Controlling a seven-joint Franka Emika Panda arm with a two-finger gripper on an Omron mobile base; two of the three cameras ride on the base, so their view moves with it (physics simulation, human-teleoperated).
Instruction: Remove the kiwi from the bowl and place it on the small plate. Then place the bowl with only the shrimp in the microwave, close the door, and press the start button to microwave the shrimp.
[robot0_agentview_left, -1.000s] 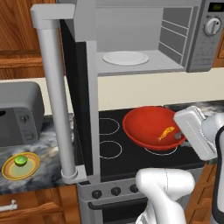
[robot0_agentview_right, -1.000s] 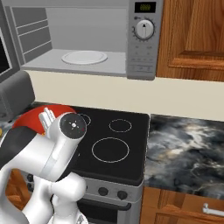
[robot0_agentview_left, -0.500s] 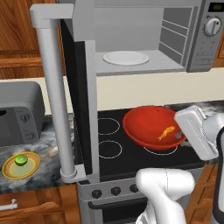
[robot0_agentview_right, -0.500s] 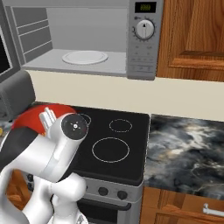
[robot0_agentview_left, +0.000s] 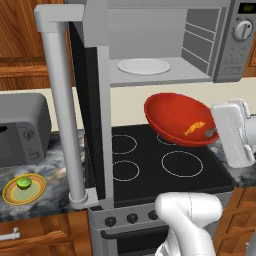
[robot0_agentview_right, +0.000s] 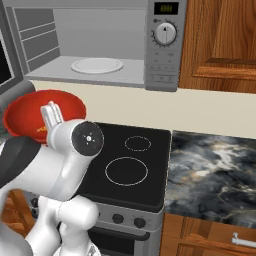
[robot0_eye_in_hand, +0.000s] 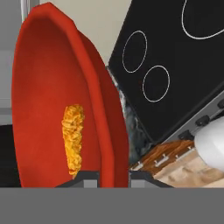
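Hovering above the stovetop (robot0_agentview_left: 150, 165) now is the red bowl (robot0_agentview_left: 175, 117), pinched at its rim by the gripper (robot0_eye_in_hand: 113, 175), jaws closed narrow on that thin edge with one fingertip inside and one outside. The bowl is tilted, and the shrimp (robot0_agentview_left: 194, 128) sits low on the inner slope near the grip. Over on the counter to the left, the kiwi (robot0_agentview_left: 23, 183) rests on the small plate (robot0_agentview_left: 35, 192), so that part looks done. The microwave (robot0_agentview_left: 220, 45) stands above with its door (robot0_agentview_left: 92, 115) swung wide and the white turntable (robot0_agentview_left: 144, 66) bare inside.

That bowl looks glossy, stiff and probably slick, and an edge grip leaves its whole weight hanging off one side, so it could pivot between the pads. The shrimp is light and loose and would slide if the tilt grows. How deep the pads bite, I can't quite make out from here.
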